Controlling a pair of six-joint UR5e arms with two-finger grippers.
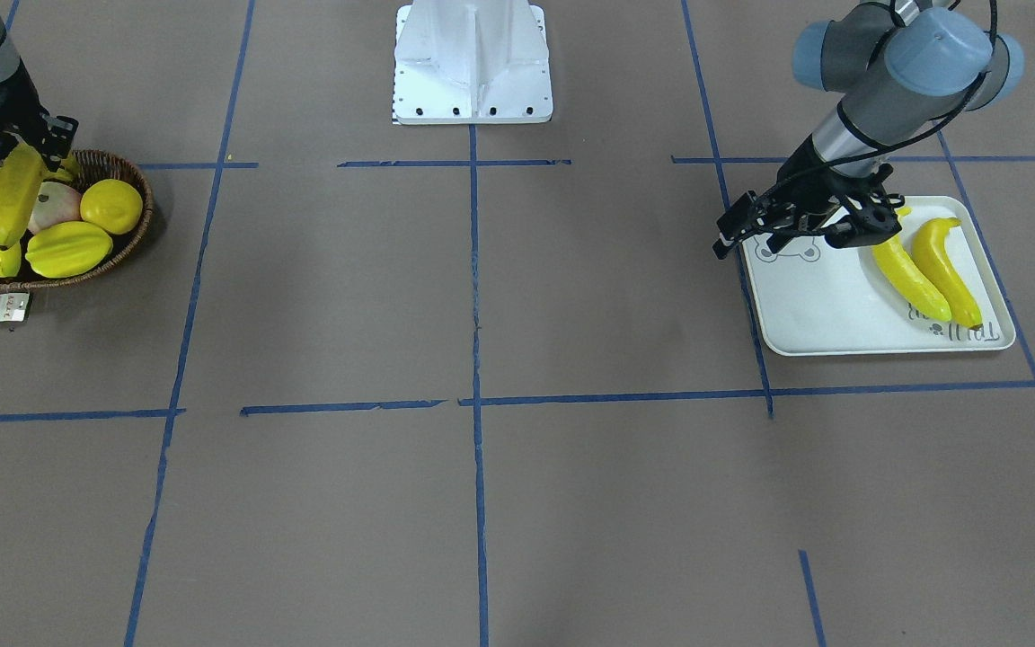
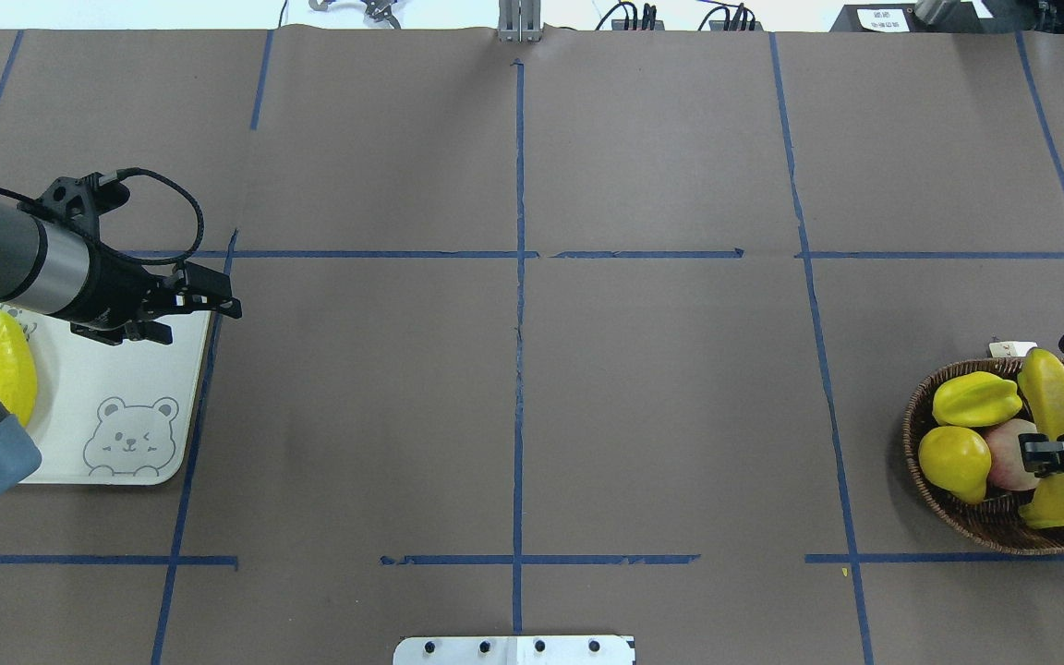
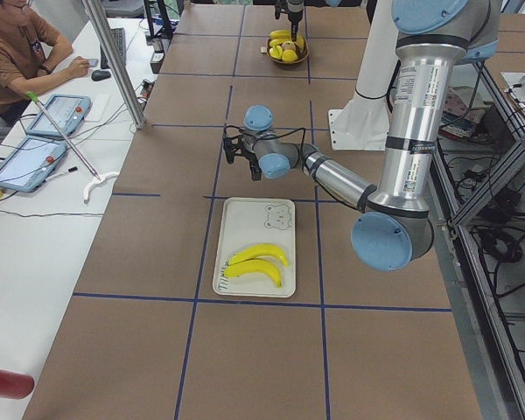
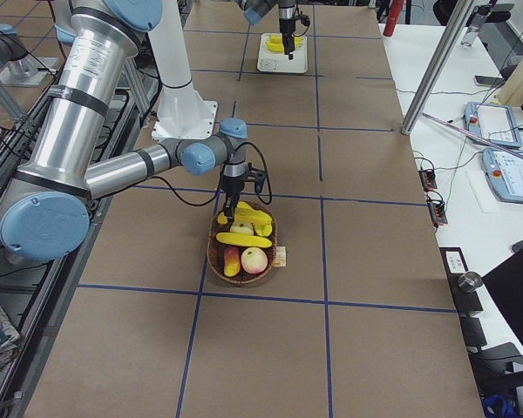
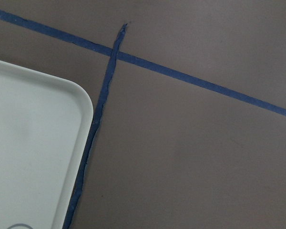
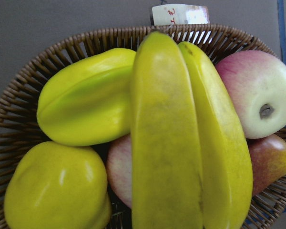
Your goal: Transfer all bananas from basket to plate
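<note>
Right jaws were closed on one banana [image 2: 1052, 397], second banana [image 6: 219, 143] touching just beside them, so we judged a slow straight lift clear of the basket [image 6: 62, 50] safest.

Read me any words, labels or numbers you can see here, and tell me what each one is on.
None reads clearly.
Plate: printed lettering beside the bananas, upside down, partly covered; unreadable.
Paper tag on the basket: red marks, too blurred.
Sticker on the left arm: too small.
</note>
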